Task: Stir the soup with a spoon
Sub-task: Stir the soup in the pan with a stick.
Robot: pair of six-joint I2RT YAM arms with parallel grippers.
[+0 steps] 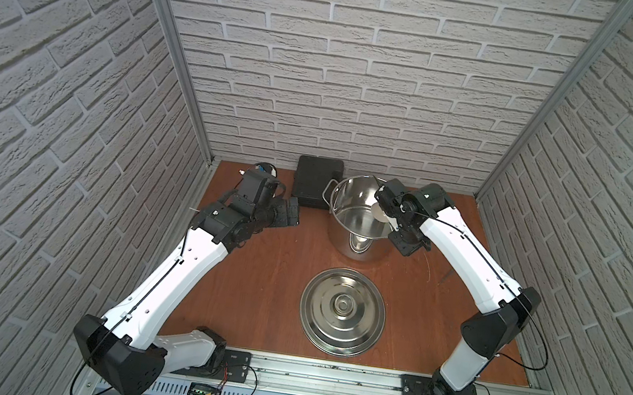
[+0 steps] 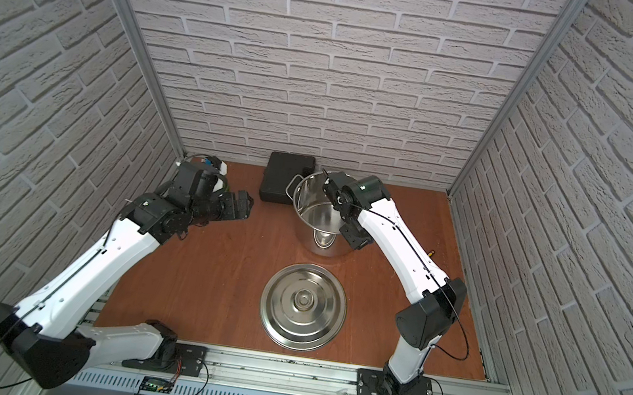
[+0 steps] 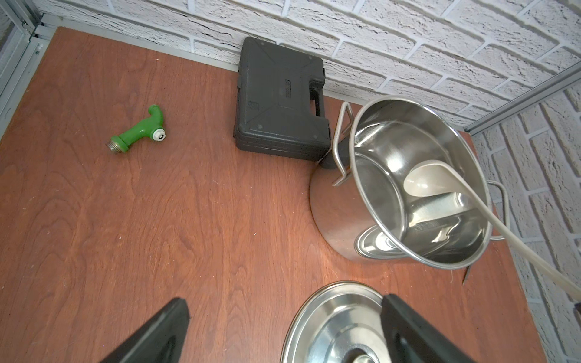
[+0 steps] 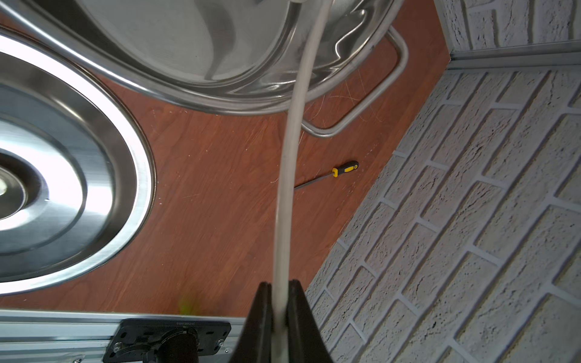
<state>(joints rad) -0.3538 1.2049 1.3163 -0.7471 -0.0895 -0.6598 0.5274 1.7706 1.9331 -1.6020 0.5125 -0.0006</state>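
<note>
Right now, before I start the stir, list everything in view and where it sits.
stainless-steel stockpot with two loop handles: one, shiny silver, far middle of the table, lid off
cream-white plastic ladle: one, bowl inside the stockpot, handle leaning out over its rim
flat round steel lid with a knob: one, silver, on the table in front of the stockpot
black plastic case: one, against the back wall, left of the stockpot
small green tap-shaped fitting: one, far left of the table
screwdriver with yellow-and-black handle: one, on the table right of the stockpot
wooden table: one, reddish brown
left gripper: one, black, open and empty, left of the case
right gripper: one, black, shut on the ladle's handle beside the stockpot
</note>
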